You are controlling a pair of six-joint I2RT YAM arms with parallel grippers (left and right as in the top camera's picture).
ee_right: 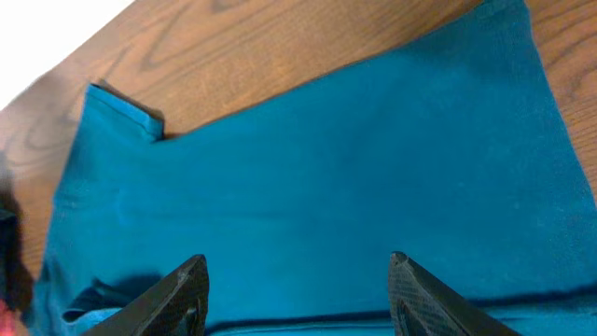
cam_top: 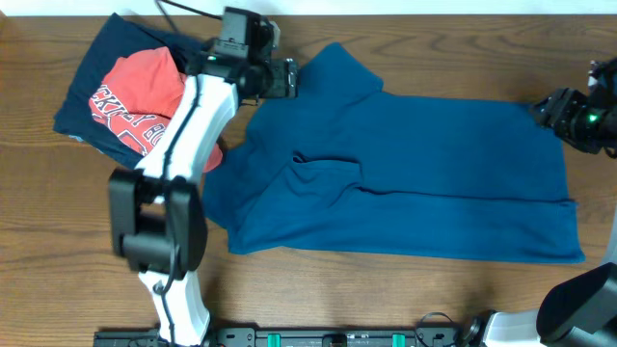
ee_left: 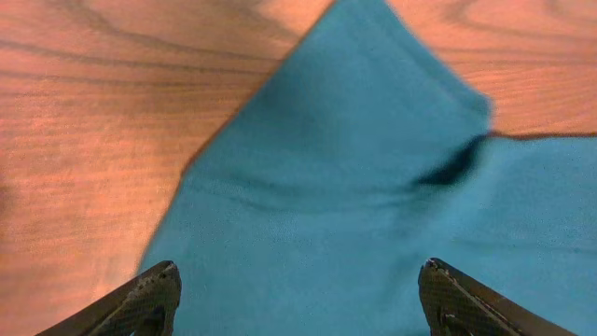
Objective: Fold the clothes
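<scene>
A medium-blue T-shirt (cam_top: 415, 183) lies spread across the middle of the table, partly folded, with a sleeve pointing to the back left. My left gripper (cam_top: 289, 77) hovers open at that sleeve; the left wrist view shows its jaws (ee_left: 298, 280) wide apart over the blue cloth (ee_left: 354, 187). My right gripper (cam_top: 545, 108) is open at the shirt's far right edge, jaws (ee_right: 297, 271) apart above the blue cloth (ee_right: 326, 177). A red tee with white lettering (cam_top: 135, 101) lies on a navy garment (cam_top: 106, 63) at the back left.
Bare wooden tabletop (cam_top: 318, 289) runs along the front. The left arm's white links (cam_top: 183, 145) reach over the red tee. A black rail (cam_top: 318, 337) lies at the front edge.
</scene>
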